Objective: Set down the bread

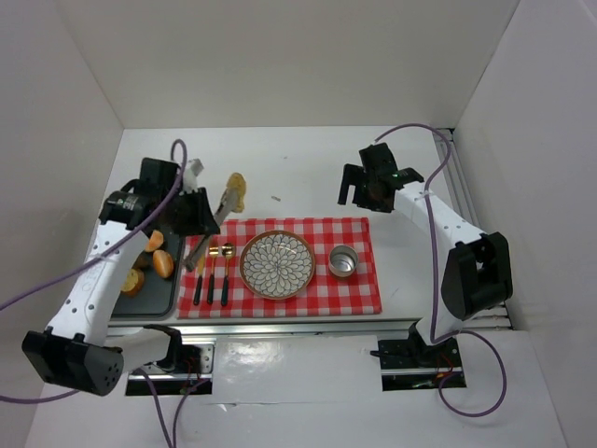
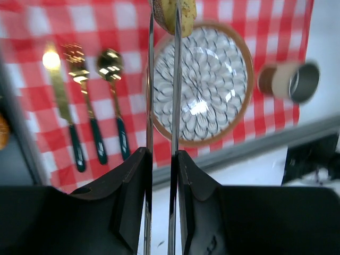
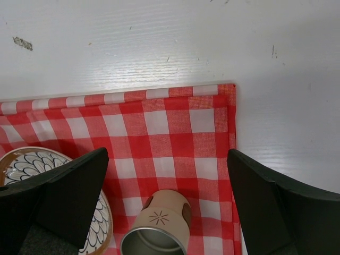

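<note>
A: Why tongs?

B: The left claw (image 2: 161,159) is clamped tight on the tongs (image 2: 162,106), so their tips pinch the bread (image 1: 237,189), which sits at eleven o'clock from the plate (image 1: 277,264), probably its target.

A: The right claw (image 3: 167,175)?

B: Spread wide and empty above the cup (image 3: 156,228), likely keeping clear.

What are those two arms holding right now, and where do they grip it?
The left gripper clamps the metal tongs partway along their arms; the tongs' tips pinch the bread. The right gripper is open and empty.
</note>
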`<action>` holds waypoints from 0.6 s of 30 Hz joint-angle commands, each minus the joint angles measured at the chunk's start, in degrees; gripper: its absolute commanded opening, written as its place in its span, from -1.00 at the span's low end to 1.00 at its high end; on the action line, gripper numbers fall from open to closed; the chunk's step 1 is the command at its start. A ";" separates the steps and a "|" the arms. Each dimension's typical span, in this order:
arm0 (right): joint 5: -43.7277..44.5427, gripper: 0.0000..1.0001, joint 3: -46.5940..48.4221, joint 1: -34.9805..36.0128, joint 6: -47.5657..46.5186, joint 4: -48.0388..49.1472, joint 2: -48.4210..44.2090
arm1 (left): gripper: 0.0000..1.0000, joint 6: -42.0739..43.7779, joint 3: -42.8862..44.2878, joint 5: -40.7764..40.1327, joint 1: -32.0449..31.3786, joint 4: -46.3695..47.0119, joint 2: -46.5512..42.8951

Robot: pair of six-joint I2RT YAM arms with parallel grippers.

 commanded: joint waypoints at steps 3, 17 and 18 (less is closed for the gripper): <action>1.77 1.00 2.42 -0.35 -0.34 0.84 -0.87 | -0.90 0.16 -6.44 3.58 -13.07 3.93 -1.04; 2.30 1.00 1.80 -0.35 -0.34 0.13 -2.98 | -0.82 -6.35 -14.09 -2.14 -32.25 8.09 2.91; 2.30 1.00 1.80 -0.35 -0.34 0.13 -2.98 | -0.79 -7.13 -14.80 -2.14 -32.26 8.78 3.70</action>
